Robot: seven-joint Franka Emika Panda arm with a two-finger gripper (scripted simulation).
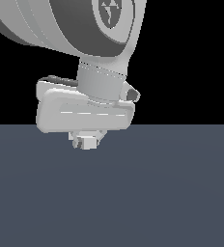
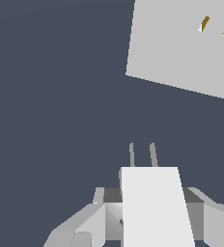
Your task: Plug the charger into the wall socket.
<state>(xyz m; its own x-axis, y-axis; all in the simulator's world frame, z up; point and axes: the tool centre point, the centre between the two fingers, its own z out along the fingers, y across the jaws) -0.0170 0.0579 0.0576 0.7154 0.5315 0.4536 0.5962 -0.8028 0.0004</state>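
Observation:
In the wrist view, the charger [image 2: 155, 205] is an off-white block held between my fingers [image 2: 82, 224], and its two thin prongs [image 2: 153, 154] point away from the hand. My gripper [image 2: 152, 214] is shut on it. The wall socket [image 2: 176, 48] is a flat off-white plate with two small holes [image 2: 204, 24] near its centre. It lies well apart from the prongs and is offset to one side of them. In the exterior view my gripper [image 1: 86, 141] hangs just above the floor with the small charger [image 1: 89, 143] in its tips. The socket is out of that view.
A dark grey-blue floor [image 1: 157, 193] fills the lower half of the exterior view. The white arm and hand housing [image 1: 85, 111] take up the upper left of that view. Nothing else shows.

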